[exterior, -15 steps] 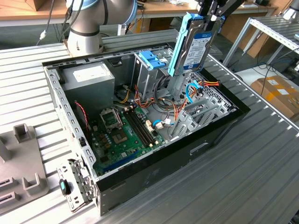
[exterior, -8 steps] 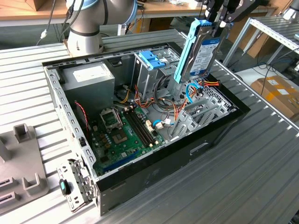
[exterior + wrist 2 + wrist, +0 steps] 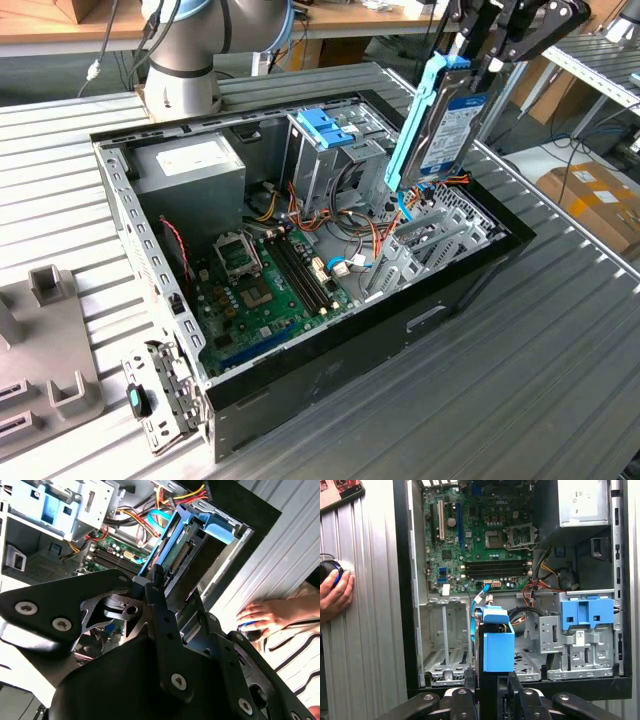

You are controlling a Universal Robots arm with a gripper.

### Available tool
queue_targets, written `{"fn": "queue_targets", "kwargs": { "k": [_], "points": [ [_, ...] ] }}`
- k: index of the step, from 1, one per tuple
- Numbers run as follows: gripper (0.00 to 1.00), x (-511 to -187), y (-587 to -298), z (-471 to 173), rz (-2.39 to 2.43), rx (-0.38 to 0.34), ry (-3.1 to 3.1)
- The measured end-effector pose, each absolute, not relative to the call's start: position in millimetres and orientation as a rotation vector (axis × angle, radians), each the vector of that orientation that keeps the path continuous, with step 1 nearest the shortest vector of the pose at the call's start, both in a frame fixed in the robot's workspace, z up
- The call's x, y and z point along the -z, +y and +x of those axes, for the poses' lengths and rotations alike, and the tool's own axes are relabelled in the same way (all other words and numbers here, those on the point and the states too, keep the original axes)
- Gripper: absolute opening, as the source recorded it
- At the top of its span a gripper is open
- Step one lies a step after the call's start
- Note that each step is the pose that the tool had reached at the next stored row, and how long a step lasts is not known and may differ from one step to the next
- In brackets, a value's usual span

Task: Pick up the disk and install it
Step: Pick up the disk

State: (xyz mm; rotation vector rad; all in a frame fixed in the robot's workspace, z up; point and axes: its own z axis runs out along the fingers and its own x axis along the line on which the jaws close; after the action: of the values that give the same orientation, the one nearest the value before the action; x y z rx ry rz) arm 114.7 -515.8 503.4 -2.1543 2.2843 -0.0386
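Note:
The disk (image 3: 440,120), a dark flat drive with bright blue side rails, hangs upright on its edge above the open computer case (image 3: 470,290), at the exterior view's right end of it. My gripper (image 3: 478,58) is shut on its upper end. In the second wrist view the disk (image 3: 176,550) points down toward the case, with the black fingers (image 3: 156,587) clamped on it. In the first wrist view the disk's blue rail (image 3: 497,645) sits over the grey drive bays, above my gripper (image 3: 492,680).
An upright grey drive cage with a blue top (image 3: 325,130) stands inside the case, beside an open bay (image 3: 445,640). The motherboard (image 3: 260,285), power supply (image 3: 190,165) and loose cables (image 3: 375,235) fill the rest. A person's hand (image 3: 335,592) rests on the table beside the case.

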Motion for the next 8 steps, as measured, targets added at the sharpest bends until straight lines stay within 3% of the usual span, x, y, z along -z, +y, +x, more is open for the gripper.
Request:
{"fn": "queue_targets", "kwargs": {
  "k": [8],
  "points": [
    [0.35,-503,-539,115,-2.154,0.039,2.284]
  ]
}}
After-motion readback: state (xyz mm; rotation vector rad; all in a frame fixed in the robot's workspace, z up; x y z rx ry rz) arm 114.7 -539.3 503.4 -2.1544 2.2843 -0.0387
